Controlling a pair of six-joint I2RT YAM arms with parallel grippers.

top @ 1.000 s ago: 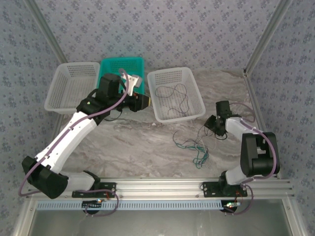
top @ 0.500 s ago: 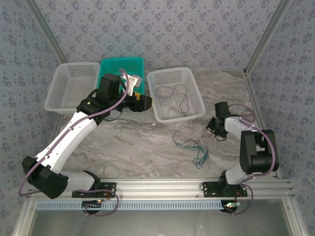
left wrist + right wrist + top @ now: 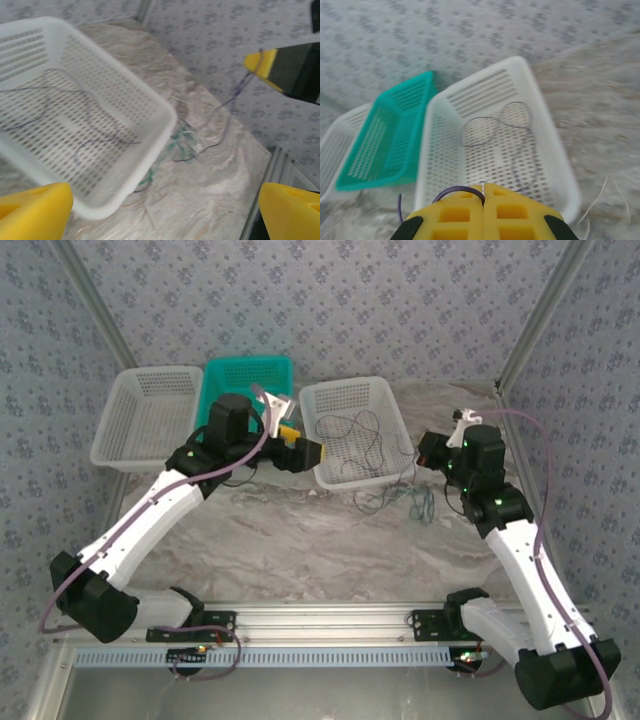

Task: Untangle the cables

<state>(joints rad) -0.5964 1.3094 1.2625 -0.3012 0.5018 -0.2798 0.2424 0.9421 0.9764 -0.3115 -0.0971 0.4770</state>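
Note:
Thin dark purple cables (image 3: 355,435) lie looped inside the middle white basket (image 3: 400,430). A tangle of green and purple cables (image 3: 400,502) lies on the marble table just below that basket's near right corner, with the green strands (image 3: 180,142) beside the basket wall. My right gripper (image 3: 428,450) hovers at the basket's right rim. Its fingers (image 3: 484,192) are shut on a purple cable (image 3: 455,190) that loops out to the left. My left gripper (image 3: 305,452) is at the basket's left rim, open wide (image 3: 162,210) with nothing between its fingers.
A teal basket (image 3: 245,375) and a second white basket (image 3: 145,415) stand at the back left. Metal frame posts (image 3: 535,315) rise at both sides and an aluminium rail (image 3: 330,618) runs along the near edge. Bare marble table (image 3: 300,550) lies in front of the baskets.
My right arm has risen and swung up to the basket's right rim, dragging the tangle on the table toward the basket. My left gripper has shifted slightly right.

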